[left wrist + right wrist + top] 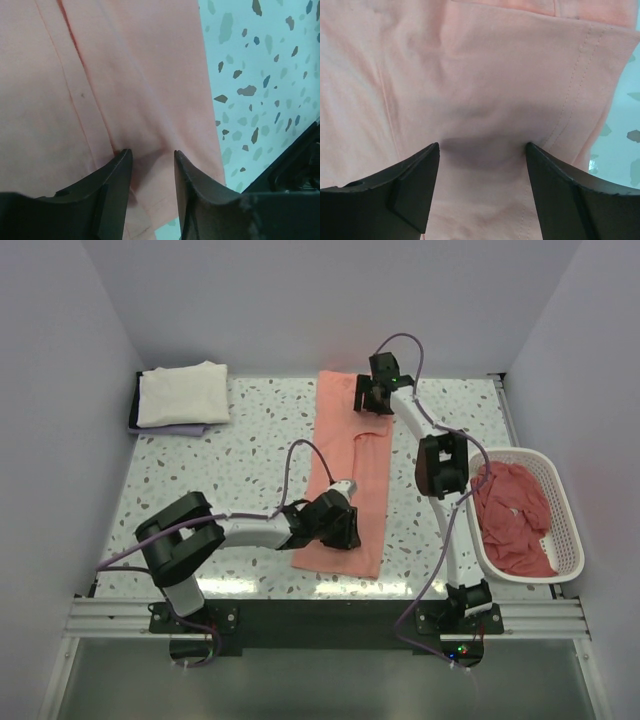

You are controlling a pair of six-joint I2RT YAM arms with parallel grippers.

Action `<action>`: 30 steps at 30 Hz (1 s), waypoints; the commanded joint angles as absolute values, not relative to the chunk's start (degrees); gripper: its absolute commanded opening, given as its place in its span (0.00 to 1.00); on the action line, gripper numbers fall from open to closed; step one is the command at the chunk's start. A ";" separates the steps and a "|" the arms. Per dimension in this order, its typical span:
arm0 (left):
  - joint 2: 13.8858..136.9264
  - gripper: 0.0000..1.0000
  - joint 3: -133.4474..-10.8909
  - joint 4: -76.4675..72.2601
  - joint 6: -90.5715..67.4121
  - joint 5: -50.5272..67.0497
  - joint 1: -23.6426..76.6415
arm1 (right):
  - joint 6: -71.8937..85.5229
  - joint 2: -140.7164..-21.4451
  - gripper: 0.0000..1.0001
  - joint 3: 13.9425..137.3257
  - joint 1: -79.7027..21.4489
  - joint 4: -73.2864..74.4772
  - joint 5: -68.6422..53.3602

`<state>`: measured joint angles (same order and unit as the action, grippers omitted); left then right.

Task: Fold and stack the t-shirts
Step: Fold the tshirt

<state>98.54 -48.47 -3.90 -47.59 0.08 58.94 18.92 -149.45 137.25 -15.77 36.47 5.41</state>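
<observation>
Salmon-pink t-shirt (335, 440) lies flat mid-bench as a long narrow strip. It runs from the far edge toward the near edge, with its long sides turned in.

Left end effector (338, 523) is down on the near end of the strip. In the wrist view its two fingers (117, 172) stand a narrow gap apart, tips on the cloth. A crease runs into the gap. I see cloth between the tips, but not clamped. The shirt's right edge sits just beside the fingers, with speckled bench (260, 75) past it.

Right end effector (366, 395) is on the far end of the same shirt. Its fingers (415, 180) are spread wide, tips pressed onto the cloth. The fabric puckers and shades darker between them. Nothing is gripped. A stitched hem runs down the right of that view, bench showing just past it.

Cream-white t-shirt (183, 393) is folded and sits at the far left corner. Something pale lilac and dark peeks out under its near edge; I cannot tell what.

Darker pink-red t-shirts (510, 515) are heaped unfolded in a white lattice basket (568, 540) at the right edge. The basket is well apart from the salmon shirt. The right arm's elbow hangs just beside its far-left rim.
</observation>
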 commanded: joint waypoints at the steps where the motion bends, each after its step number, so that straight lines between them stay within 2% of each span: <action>1: 98.09 0.46 -52.55 -4.92 -48.61 2.90 58.45 | 15.65 -147.67 0.74 140.63 -15.03 36.13 3.52; 5: 93.88 0.49 -52.65 -3.96 -46.50 3.25 56.08 | 15.56 -141.69 0.80 139.84 -15.12 36.30 3.95; 10: 82.39 0.50 -46.08 -1.41 -45.26 3.16 49.49 | 23.43 -130.36 0.80 133.44 -15.03 40.77 3.61; 11: 80.53 0.50 -44.58 -1.15 -45.18 3.16 48.35 | 24.25 -124.25 0.79 130.37 -15.12 40.61 2.56; 14: 73.93 0.50 -40.09 2.71 -44.47 1.68 45.18 | 29.96 -112.89 0.77 110.54 -15.82 34.85 0.18; 15: 72.70 0.50 -38.34 4.46 -44.30 0.89 44.91 | 31.10 -104.50 0.76 98.04 -16.69 32.98 0.09; 16: 70.51 0.50 -37.45 5.35 -44.56 0.62 44.65 | 34.16 -100.41 0.76 91.56 -17.22 30.96 -1.04; 17: 69.44 0.49 -36.40 6.14 -44.91 0.44 44.39 | 35.41 -96.54 0.76 78.62 -17.84 25.72 -2.10; 18: 68.39 0.49 -34.12 7.02 -45.35 0.53 44.21 | 36.72 -88.85 0.76 73.01 -18.89 23.92 -3.07; 20: 65.58 0.49 -31.74 7.64 -46.32 1.23 43.77 | 39.89 -82.48 0.75 59.76 -20.30 22.86 -4.13; 25: 62.76 0.48 -27.77 10.19 -45.27 3.25 42.71 | 46.13 -65.08 0.69 41.68 -24.08 24.87 -6.59; 26: 62.75 0.48 -27.77 10.46 -44.92 3.51 42.63 | 46.84 -63.30 0.66 37.66 -24.26 26.61 -7.90; 30: 62.49 0.47 -26.29 10.64 -43.86 6.32 42.54 | 49.48 -56.08 0.63 30.09 -25.40 29.26 -11.85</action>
<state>63.94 -27.20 10.92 -45.39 3.36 42.81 45.01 -60.80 32.49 -24.47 29.69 -7.33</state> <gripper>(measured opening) 0.477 0.639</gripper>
